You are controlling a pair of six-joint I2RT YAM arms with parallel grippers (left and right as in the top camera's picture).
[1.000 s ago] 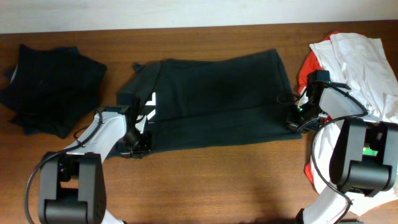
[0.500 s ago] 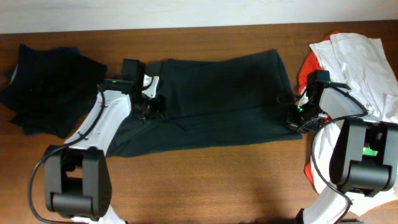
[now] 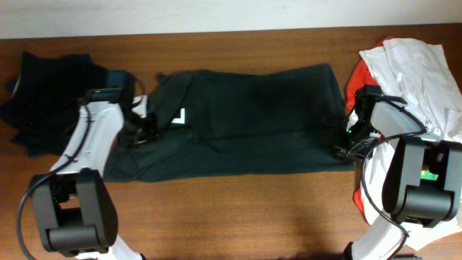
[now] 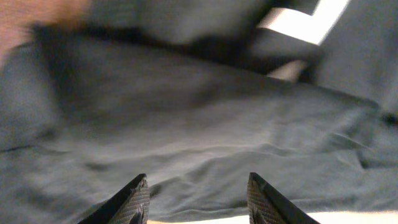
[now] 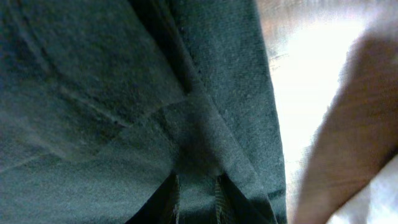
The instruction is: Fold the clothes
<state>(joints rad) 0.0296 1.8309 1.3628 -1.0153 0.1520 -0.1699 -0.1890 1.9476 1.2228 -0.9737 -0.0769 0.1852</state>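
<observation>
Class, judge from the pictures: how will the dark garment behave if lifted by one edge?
Probably floppy: the dark garment lies flat with soft creases, so it would sag. Likely light: it looks like thin cloth. Pushed, it may bunch, as its rumpled left end shows.

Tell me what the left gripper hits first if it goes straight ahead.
The dark garment. The left gripper, jaws open, points right at its cloth, which fills the wrist view. How near it is remains unclear.

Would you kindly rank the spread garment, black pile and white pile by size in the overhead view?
Largest: spread garment.
Then white pile, which is cropped, then black pile.
</observation>
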